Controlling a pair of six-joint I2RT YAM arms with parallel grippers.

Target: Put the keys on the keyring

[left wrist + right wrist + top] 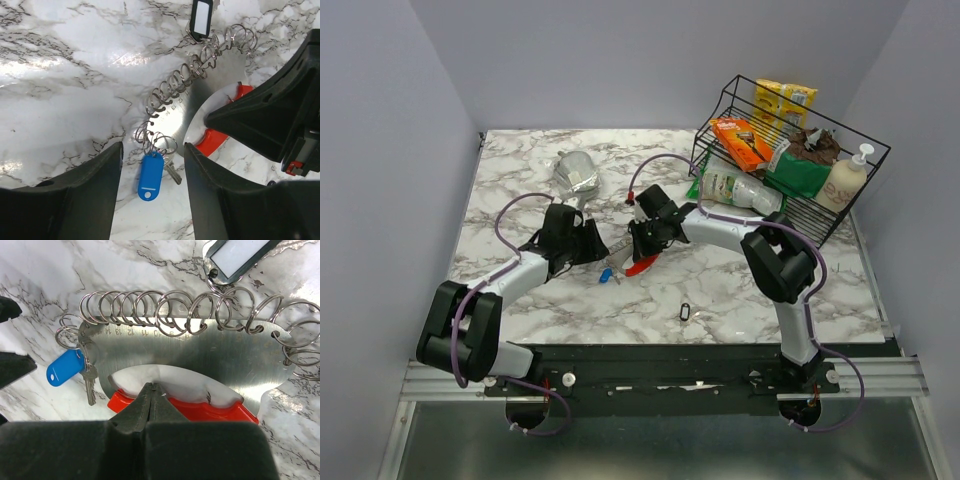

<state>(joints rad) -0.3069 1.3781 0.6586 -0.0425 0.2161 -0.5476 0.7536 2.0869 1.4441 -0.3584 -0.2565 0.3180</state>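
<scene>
The keyring is a silver metal plate with a row of wire rings along its edge and a curved red plastic handle, lying mid-table. A small blue tag and a little silver key hang from its end ring. One black key tag with a light centre sits on a ring at the other end. Another black key tag lies loose near the front. My left gripper is open, its fingers on either side of the blue tag without touching it. My right gripper is shut, tips at the red handle's edge.
A black wire basket at the back right holds boxes, packets and a pump bottle. A clear plastic bottle lies in front of it. A silver foil pouch rests behind the left arm.
</scene>
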